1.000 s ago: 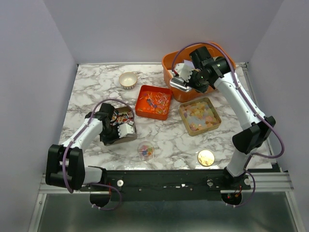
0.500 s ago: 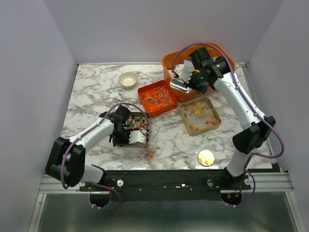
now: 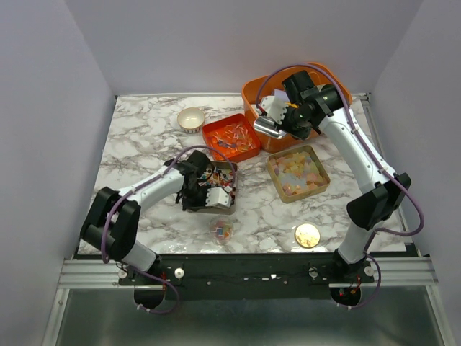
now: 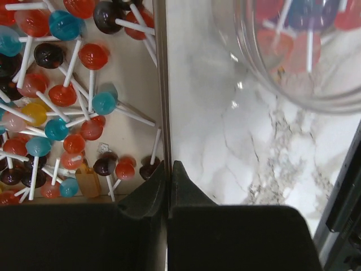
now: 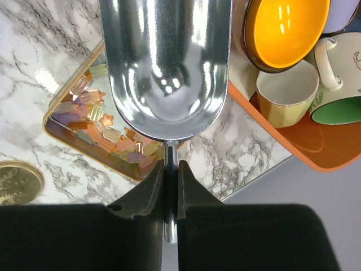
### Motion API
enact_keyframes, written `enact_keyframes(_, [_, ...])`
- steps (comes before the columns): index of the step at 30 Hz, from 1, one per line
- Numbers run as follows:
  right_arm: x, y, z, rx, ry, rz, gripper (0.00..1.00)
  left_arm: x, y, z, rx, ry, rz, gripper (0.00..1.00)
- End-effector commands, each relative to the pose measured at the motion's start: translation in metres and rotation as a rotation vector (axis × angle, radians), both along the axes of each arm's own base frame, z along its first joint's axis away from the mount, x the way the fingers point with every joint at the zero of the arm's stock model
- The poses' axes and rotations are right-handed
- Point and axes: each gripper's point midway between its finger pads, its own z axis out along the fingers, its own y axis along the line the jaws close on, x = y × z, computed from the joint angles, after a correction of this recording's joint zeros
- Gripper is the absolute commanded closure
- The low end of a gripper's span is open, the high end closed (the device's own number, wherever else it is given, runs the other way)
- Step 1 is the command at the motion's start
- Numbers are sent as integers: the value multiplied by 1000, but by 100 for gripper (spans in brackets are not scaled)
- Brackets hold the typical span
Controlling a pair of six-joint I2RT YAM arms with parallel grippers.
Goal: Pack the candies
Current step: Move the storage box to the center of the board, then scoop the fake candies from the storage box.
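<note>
The left fingers [image 4: 155, 186] are pressed together on the thin side wall of a shallow tin [image 4: 161, 84], left of the tabletop's [image 3: 144, 144] middle; whether the tin rests on the marble or hangs above it cannot be told. Lollipops [image 4: 92, 56] crowd its floor up to that wall. A strip of bare marble lies beyond the wall, then a clear round jar [image 3: 221, 229] with a few lollipops inside, close to the near edge.

The right fingers [image 5: 153, 189] pinch the handle of a metal scoop [image 5: 163, 62], its bowl bare, hanging over the near rim of the orange bin [image 5: 304, 144] of cups at the far right corner. Pastel gummies [image 3: 297, 171] fill a gold-rimmed tray [image 3: 276, 180] just nearer than the bin. Wrapped candies [image 3: 232, 137] lie in a red tray [image 3: 210, 144], set askew just beside the bin's left side.

A cream bowl [image 3: 191, 119] stands near the far edge, a gold disc [image 3: 307, 234] near the front edge. Bare marble spreads along the left side
</note>
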Motion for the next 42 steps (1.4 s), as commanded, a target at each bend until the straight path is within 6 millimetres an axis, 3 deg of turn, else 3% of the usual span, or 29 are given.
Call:
enact_keyframes(1, [-6,-7,6,-9,-5,-10,99,23,-53,14,-135,-69,-29,91])
enact_keyframes(3, [-9,-9,3,-17,5,-6,99,19,-63,18,-152,-58,-34,89])
enact_keyframes(7, [-12,-10,1,-21,9,8,99,14,-70,32,-188,-47,13,53])
enact_keyframes(11, [-17,-8,-5,-18,25,62,99,25,-71,68,-251,-119,78,35])
enact_keyframes(12, [-14,-6,-1,-9,-4,71,99,29,-71,83,-278,-156,90,33])
enact_keyframes(14, [-16,-4,-9,-10,1,117,99,34,-63,97,-289,-181,119,31])
enact_keyframes(18, [-13,9,-8,39,-47,208,99,47,-43,131,-355,-259,213,28])
enact_keyframes(20, [-10,16,-4,58,-64,245,99,67,-44,151,-463,-271,397,21])
enact_keyframes(22, [-6,27,4,98,-87,287,99,95,-33,169,-561,-258,609,17])
enact_keyframes(25, [-4,47,12,157,-120,377,99,127,-37,193,-773,-36,912,17])
enact_keyframes(26, [-5,54,14,167,-130,419,99,141,-41,205,-852,-18,936,18])
enact_keyframes(27, [-5,61,14,178,-140,448,99,139,-51,212,-933,140,1016,18])
enact_keyframes(28, [-5,67,13,181,-143,468,99,148,-50,211,-969,193,1053,20])
enact_keyframes(29, [-7,76,12,176,-150,502,99,162,-53,225,-1052,177,1035,21])
enact_keyframes(31, [-6,84,3,156,-127,526,99,164,-62,224,-1110,328,1066,22])
enact_keyframes(32, [-6,92,6,136,-140,560,99,169,-63,229,-1142,325,1040,26])
enact_keyframes(34, [-6,92,-12,54,-83,590,99,177,-61,221,-1126,326,1069,34])
enact_keyframes(36, [-4,97,-12,-27,-98,662,99,178,-43,194,-1042,321,1199,38])
enact_keyframes(37, [7,90,-21,-129,-99,661,99,178,-33,190,-1035,293,1250,40])
enact_keyframes(38, [10,93,-25,-195,-106,697,99,182,-18,178,-1009,267,1356,47])
enact_keyframes(39, [17,93,-17,-272,-132,751,99,181,2,159,-974,263,1470,50])
enact_keyframes(40, [24,88,-18,-351,-132,760,99,177,11,154,-960,253,1529,54])
enact_keyframes(42, [30,93,-24,-468,-109,848,99,170,40,134,-910,270,1699,71])
